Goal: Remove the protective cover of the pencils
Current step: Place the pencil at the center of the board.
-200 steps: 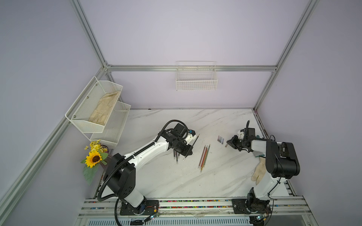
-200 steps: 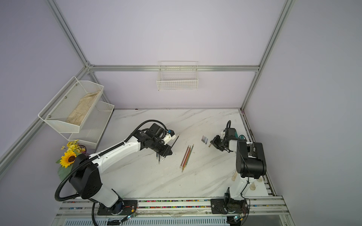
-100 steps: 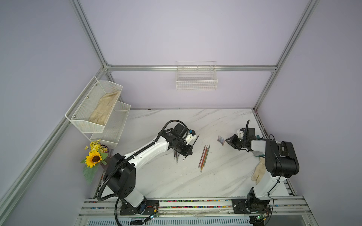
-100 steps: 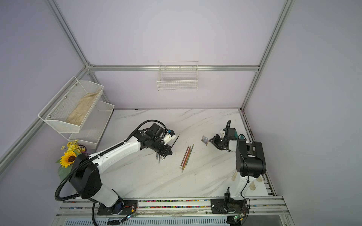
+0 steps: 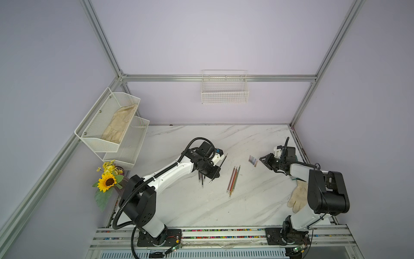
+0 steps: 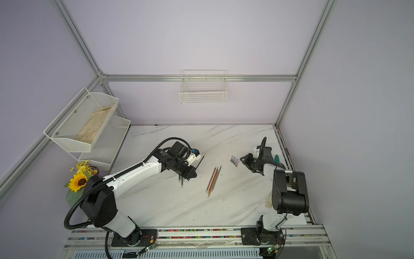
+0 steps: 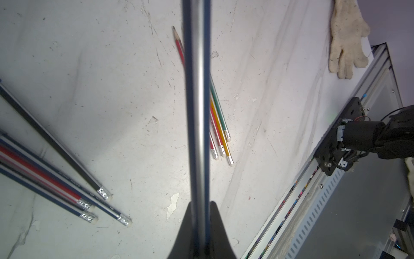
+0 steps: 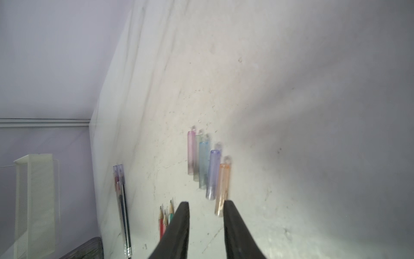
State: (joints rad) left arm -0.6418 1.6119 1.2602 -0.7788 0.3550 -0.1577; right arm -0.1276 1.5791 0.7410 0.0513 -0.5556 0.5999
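Orange cap (image 8: pixel 223 188) was the newest one down: you'd parted the R gripper (image 8: pixel 206 203) jaws a moment before. It lay loose just off one fingertip, at the end of the row of caps (image 5: pixel 253 161), five in all, w/ nothing btwn the jaws. L gripper (image 7: pixel 198 215) was clamped shut on the dark pencil (image 5: pixel 220 164), held off the table. Its point looked bare, so by my read that one was done and ready to set down. Four coloured pencils (image 5: pixel 233 181) lay stripped mid-table. The dark bunch (image 8: pixel 122 201) beside the L arm showed clear caps on its tips, so I'd judge approx half the job was left. Marble table (image 5: pixel 257 206) was scuffed and flecked, w/ a work glove (image 5: pixel 298 197) at the R edge. Beyond that: lilac walls, alu frame, wire basket (image 5: pixel 224 89) on the back wall, mesh shelf (image 5: pixel 107 125) and a sunflower (image 5: pixel 108 182) on the L side.
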